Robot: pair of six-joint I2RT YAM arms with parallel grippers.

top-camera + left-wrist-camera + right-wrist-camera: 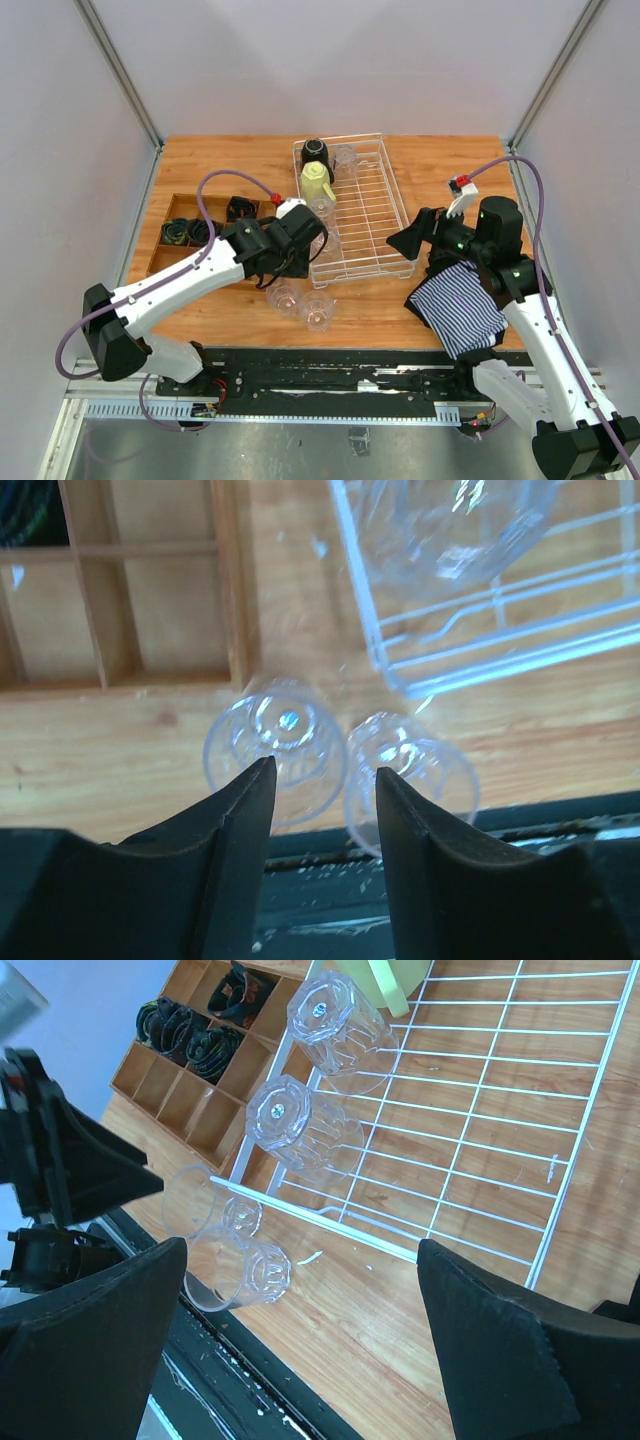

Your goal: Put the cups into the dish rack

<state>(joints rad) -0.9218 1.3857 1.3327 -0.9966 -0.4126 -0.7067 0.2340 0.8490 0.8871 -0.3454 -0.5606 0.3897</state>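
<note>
The surface (440,165) is a top of warm brown wood with visible grain. Three plain white walls stand around it: the back wall (340,60), the left wall (50,150) and the right wall (600,130). A thin grey metal post rises in each far corner, the left post (120,75) and the right post (555,75). A black strip (340,365) runs along the near edge of the surface. Below it lies a silver rail (300,405), and then a dull grey floor (300,450). The light is even and soft.

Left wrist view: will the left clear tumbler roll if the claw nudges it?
Unlikely: the tumbler stands upright, so it may slide or tip instead. Its glossy clear wall looks slippery and light. The neighbour would probably shift too.
</note>
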